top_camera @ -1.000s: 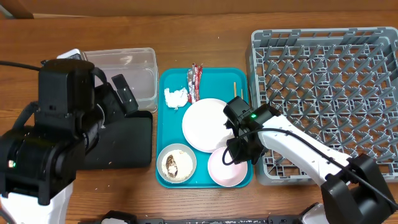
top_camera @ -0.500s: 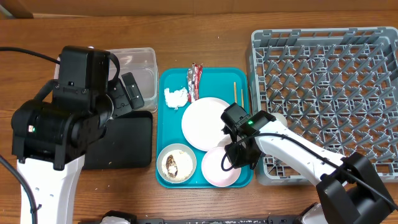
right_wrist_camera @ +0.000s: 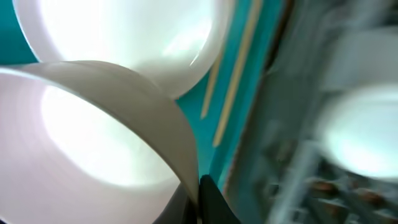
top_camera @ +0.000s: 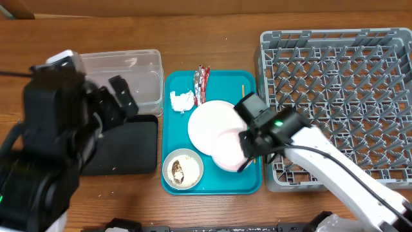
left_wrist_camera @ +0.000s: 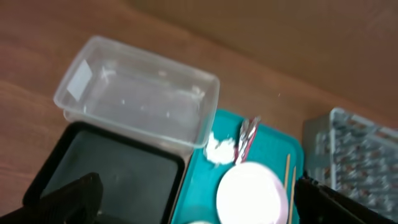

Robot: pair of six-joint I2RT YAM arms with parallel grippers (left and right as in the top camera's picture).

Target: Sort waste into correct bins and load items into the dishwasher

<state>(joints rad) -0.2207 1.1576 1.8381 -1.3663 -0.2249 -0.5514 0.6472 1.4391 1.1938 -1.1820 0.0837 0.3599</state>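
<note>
Showing wood-grain tabletop (top_camera: 212,26), teal tray (top_camera: 223,85), pale-pink bowl (top_camera: 226,153) glossy, seemingly tilted, right gripper (right_wrist_camera: 199,193) pinching its rim, left gripper (left_wrist_camera: 196,202) spread.

The right gripper (right_wrist_camera: 199,198) has closed on the rim of the pale-pink bowl (top_camera: 226,151). The bowl, formerly flat beside the claw, now hangs from it, overlapping the plate (top_camera: 206,119).

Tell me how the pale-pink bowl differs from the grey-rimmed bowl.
The pale-pink bowl is empty; the grey-rimmed bowl holds brownish food scraps. The pink bowl's rim is pinched in the right gripper; the grey-rimmed one sits flat, untouched. Both are round and lie over the flat teal tray.
</note>
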